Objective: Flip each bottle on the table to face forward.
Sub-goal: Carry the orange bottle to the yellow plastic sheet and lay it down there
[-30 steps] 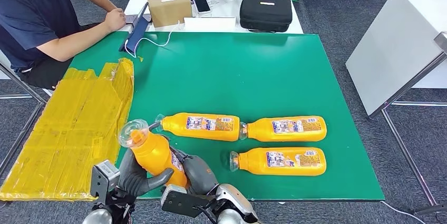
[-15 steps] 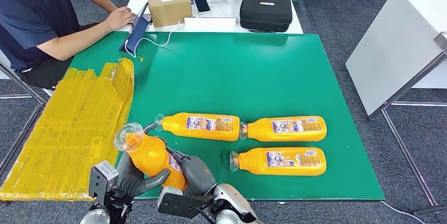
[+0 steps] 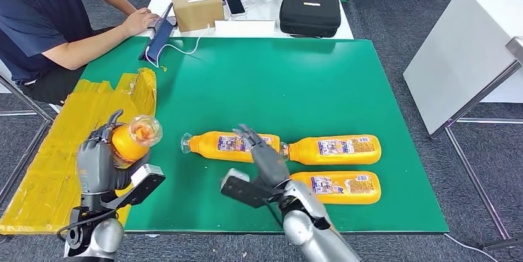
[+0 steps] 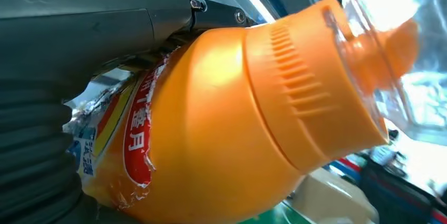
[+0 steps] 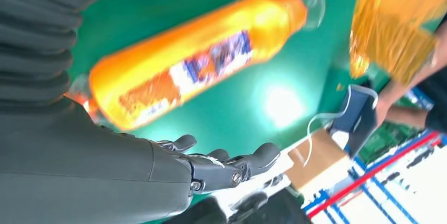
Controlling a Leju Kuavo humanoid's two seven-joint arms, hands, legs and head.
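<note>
- Head view: the left robot hand (image 3: 98, 166) grips a bottle (image 3: 131, 140), now lifted out over the yellow sheet (image 3: 68, 151), above the table's (image 3: 296, 83) left part. The right robot hand (image 3: 262, 157) has let go and hovers, fingers spread, over three bottles (image 3: 231, 146) lying in the middle.
- Left wrist view: the bottle's (image 4: 221, 129) label is torn; clear cap blurred.
- Right wrist view: robot hand (image 5: 158, 171) released above a lying bottle (image 5: 195, 66).

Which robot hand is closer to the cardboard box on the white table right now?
Left. The left robot hand, gripping an orange bottle, is up over the yellow sheet, on the same side as the cardboard box. The right robot hand hovers over the lying bottles, farther right.
</note>
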